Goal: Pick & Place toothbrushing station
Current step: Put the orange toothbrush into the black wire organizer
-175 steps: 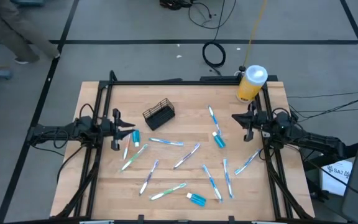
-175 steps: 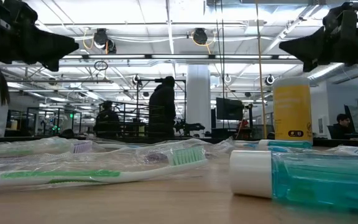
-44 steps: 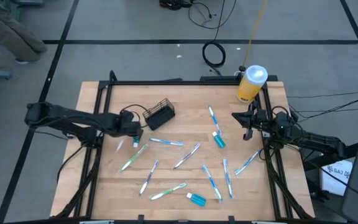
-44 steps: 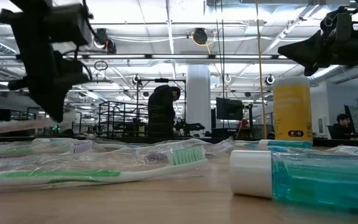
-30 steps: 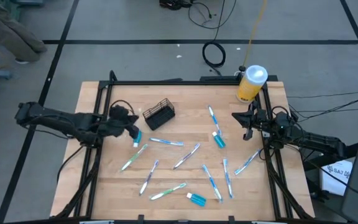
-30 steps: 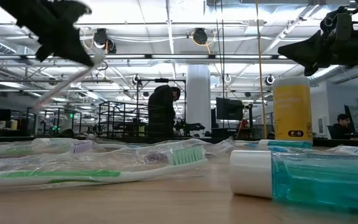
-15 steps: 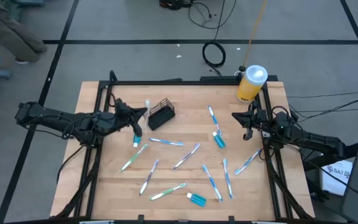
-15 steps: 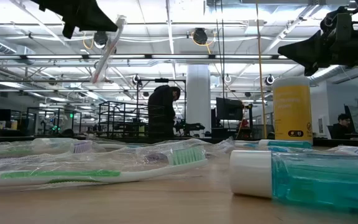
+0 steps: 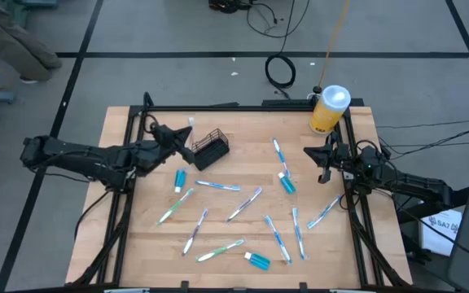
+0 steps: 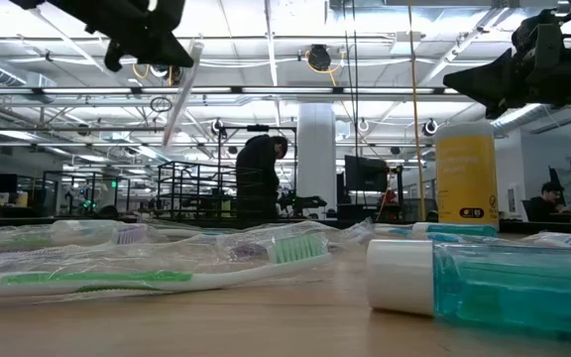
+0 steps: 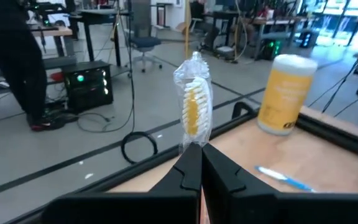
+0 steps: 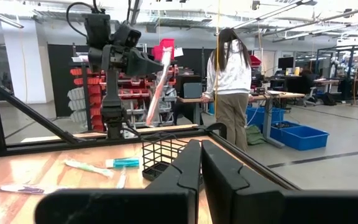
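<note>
The black wire-mesh caddy (image 9: 208,149) stands on the table left of the middle, toward the far edge; it also shows in the right wrist view (image 12: 160,155). My left gripper (image 9: 186,133) hovers just left of the caddy, above the table, shut on a toothbrush in a clear wrapper (image 9: 190,122). In the left wrist view the brush's yellow-bristled head (image 11: 194,106) stands above my shut fingers. My right gripper (image 9: 309,155) waits shut and empty at the table's right side. My left gripper pinches the wrapped toothbrush between its two fingers just below the bristled head (image 11: 193,146). The fingers lie about level and across the brush. The brush is lifted clear, nearly upright with a slight tilt, and its handle (image 12: 151,106) hangs below the fingers.
Several wrapped toothbrushes (image 9: 218,185) and small blue tubes (image 9: 287,184) lie scattered over the table's middle and near part. A yellow bottle with a white cap (image 9: 330,110) stands at the far right corner. Black frame rails (image 9: 124,203) run along both sides. A person (image 12: 229,74) stands beyond the table.
My left gripper has carried the toothbrush up and toward the table's far edge and right, closer to the caddy. The brush has tipped from a low slant to nearly upright.
</note>
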{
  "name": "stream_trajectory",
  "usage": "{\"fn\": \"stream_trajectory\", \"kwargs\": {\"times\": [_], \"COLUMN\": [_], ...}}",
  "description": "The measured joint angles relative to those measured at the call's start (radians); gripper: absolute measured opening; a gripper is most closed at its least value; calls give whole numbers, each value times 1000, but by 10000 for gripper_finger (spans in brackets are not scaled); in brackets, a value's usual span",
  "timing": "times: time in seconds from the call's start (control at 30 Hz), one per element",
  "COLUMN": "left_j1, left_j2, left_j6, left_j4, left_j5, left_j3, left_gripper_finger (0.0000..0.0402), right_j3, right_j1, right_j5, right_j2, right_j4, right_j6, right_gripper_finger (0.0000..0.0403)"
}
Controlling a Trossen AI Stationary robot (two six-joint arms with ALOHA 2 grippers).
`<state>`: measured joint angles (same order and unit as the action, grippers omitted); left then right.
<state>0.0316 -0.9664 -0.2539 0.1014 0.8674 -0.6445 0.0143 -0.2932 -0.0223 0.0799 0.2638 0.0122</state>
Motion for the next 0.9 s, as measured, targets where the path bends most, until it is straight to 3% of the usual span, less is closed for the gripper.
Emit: {"fn": "stream_trajectory", "kwargs": {"times": [0.3,0.5,0.9], "left_j1": [-57,-58,2], "left_j2": [-88,-168,-257], "left_j6": [-11,-17,-115], "left_j4": [33,34,21], "left_j5": [36,111,244], "left_j3": [0,0,0], "left_gripper_finger": [0,0,0], "right_j3": [0,0,0], "right_j1": [0,0,0], "right_j5": [0,0,0], "right_j2": [0,0,0], "right_j4": [0,0,0], "right_j6": [1,2,2], "right_gripper_finger": [9,9,9]}}
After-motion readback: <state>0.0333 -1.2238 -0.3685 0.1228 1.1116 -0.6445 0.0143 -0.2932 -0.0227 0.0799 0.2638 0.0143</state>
